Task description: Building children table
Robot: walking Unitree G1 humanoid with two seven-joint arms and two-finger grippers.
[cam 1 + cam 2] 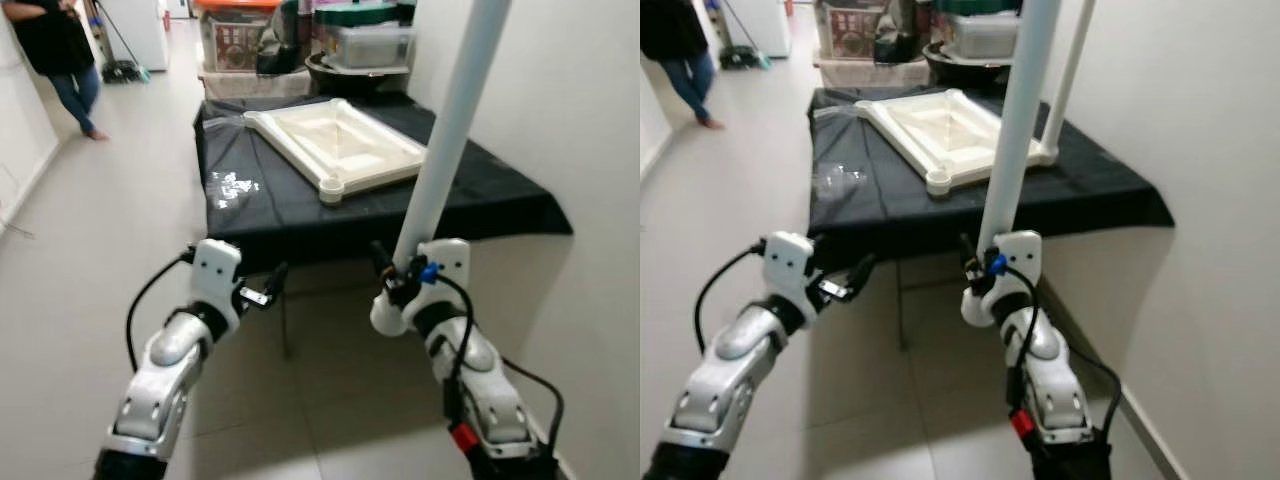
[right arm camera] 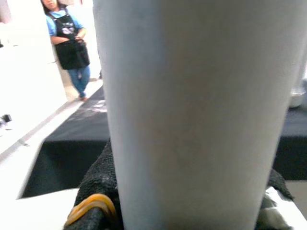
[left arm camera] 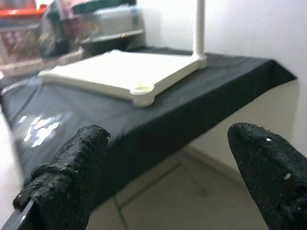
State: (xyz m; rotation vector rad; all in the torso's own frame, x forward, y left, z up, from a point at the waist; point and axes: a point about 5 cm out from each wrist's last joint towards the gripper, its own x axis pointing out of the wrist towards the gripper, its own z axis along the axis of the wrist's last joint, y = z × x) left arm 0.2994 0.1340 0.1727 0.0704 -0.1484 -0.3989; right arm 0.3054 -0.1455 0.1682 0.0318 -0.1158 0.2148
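left eye view: storage bins (image 1: pixel 300 40) behind upturned tabletop (image 1: pixel 335 145); right pincer (image 1: pixel 392 282) clamping white leg (image 1: pixel 450 130), left pincer (image 1: pixel 265 285) spread, empty

Bright indoor light, soft blur, plastic glare

The table leg (image 1: pixel 452 120) is smooth matt white plastic, and the tabletop (image 1: pixel 338 145) looks like cream plastic with a soft sheen. It lies on a black cloth (image 1: pixel 300 205), matt with shiny clear plastic at its near left. The left gripper's fingers (image 3: pixel 72 179) are black with a rough, grainy surface. The arms have glossy silver shells. The floor (image 1: pixel 110 200) is pale, smooth tile.
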